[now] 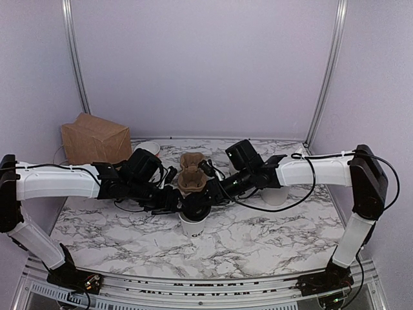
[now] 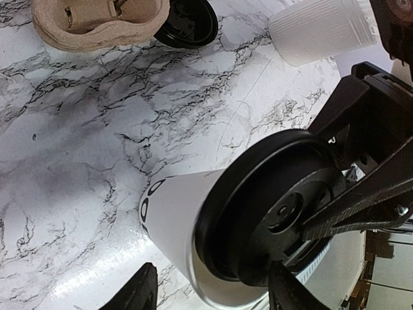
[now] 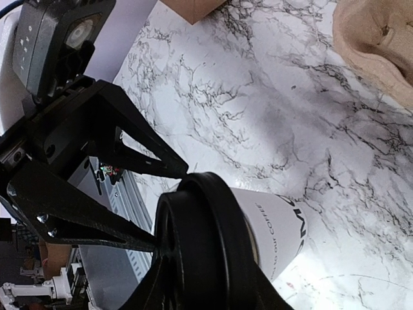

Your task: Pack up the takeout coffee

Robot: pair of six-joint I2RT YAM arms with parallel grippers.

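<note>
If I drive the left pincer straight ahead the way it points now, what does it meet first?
The takeout coffee: its white paper wall lies just ahead, between the fingers of the left pincer. Whether they already touch it is unclear.

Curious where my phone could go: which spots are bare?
Bare marble tabletop lies between the near edge and each arm: front left by the white left arm, front right by the white right arm. Crowded centre: both arms meet over the black-lidded white paper cup, by the brown pulp cup carrier.
</note>
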